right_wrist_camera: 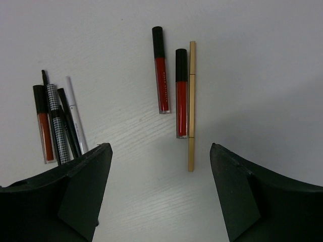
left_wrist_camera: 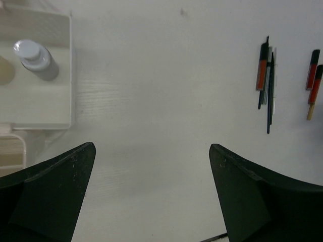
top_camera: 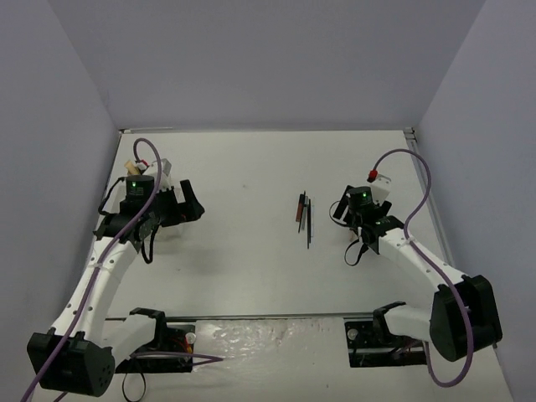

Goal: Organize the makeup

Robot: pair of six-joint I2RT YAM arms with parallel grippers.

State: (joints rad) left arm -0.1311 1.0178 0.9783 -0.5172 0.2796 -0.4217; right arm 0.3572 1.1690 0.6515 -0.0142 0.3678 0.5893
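Spanning the top view, the white table point(top_camera: 251, 268) carried everything. The left arm point(top_camera: 100, 276) reached to the left side and the right arm point(top_camera: 419, 260) to the right side.

White compartmented tray point(left_wrist_camera: 69, 75): on the table's left, seen at the upper left of the left wrist view.

Left gripper point(left_wrist_camera: 151, 151): jaws spread wide, nothing between them, bare table beneath. Right gripper point(right_wrist_camera: 160, 151): jaws also apart, released, gripping nothing.

Grey bottle point(left_wrist_camera: 34, 58): upright inside a tray compartment.

Mid-table cluster, lying touching one another: a red tube point(right_wrist_camera: 44, 126), a houndstooth-patterned tube point(right_wrist_camera: 58, 123), thin black pencils point(right_wrist_camera: 68, 118) and a white pencil point(right_wrist_camera: 75, 113).

Ahead of the right gripper, apart from the cluster: two black-capped red gloss tubes point(right_wrist_camera: 160, 70), lying flat, and a gold pencil point(right_wrist_camera: 192, 106) just beside the righthand one.
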